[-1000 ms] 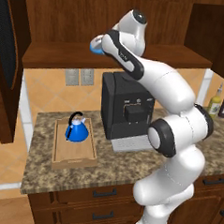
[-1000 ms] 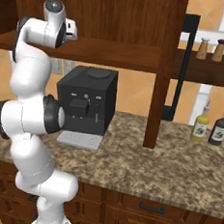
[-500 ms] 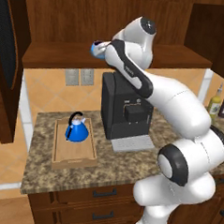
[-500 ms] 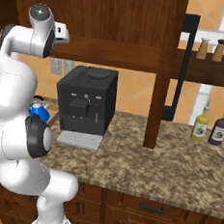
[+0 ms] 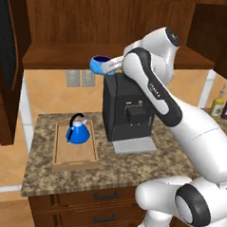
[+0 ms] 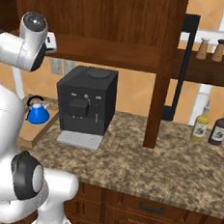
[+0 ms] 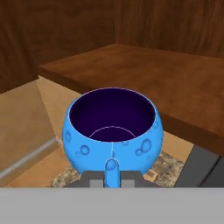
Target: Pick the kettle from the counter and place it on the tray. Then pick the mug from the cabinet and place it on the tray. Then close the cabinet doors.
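The arm has FRANKA printed on it, and the bottles have labels.

kitchen: granite counter (image 5: 131, 166), coffee machine (image 5: 127, 109), probably sauce bottles (image 6: 210, 129).

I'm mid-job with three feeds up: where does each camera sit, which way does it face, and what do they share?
Left base view: behind the arm to its left, looking forward and down at the speckled granite counter; the white arm rises from lower right, carrying the squat blue mug.
Right base view: behind to its right, facing the black coffee machine; the arm rises at lower left.
Hand view: on the hand, looking along the gripper shut on the mug's handle.
Shared: both base views show the glossy blue kettle on the light-wood tray.
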Motion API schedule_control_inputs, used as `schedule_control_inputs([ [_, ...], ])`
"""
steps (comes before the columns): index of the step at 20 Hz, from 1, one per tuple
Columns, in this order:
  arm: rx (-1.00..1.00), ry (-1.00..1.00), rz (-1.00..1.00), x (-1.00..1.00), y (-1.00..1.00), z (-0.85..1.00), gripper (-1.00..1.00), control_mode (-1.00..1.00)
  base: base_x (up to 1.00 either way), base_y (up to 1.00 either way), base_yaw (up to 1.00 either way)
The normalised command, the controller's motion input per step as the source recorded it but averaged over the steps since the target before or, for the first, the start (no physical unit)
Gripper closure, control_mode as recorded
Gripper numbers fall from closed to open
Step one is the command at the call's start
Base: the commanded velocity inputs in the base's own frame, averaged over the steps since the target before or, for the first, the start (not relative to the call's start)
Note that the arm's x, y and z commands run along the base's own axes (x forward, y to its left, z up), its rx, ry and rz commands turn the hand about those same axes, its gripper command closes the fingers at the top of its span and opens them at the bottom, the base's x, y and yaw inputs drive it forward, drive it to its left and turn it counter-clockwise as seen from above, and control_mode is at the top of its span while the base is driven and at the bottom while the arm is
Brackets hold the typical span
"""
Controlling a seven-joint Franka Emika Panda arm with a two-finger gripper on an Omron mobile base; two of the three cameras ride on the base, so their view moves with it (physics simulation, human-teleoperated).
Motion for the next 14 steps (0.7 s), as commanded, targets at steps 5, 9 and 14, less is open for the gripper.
schedule_control_inputs([
  [5,-0.06,0.09,0.23,-0.84,0.01,-0.24,1.00,-1.00,0.00,0.00,0.00],
  [9,-0.09,0.16,0.20,-0.56,0.09,-0.57,1.00,-1.00,0.00,0.00,0.00],
  [14,-0.04,0.04,0.31,-0.22,0.38,-0.99,1.00,-1.00,0.00,0.00,0.00],
])
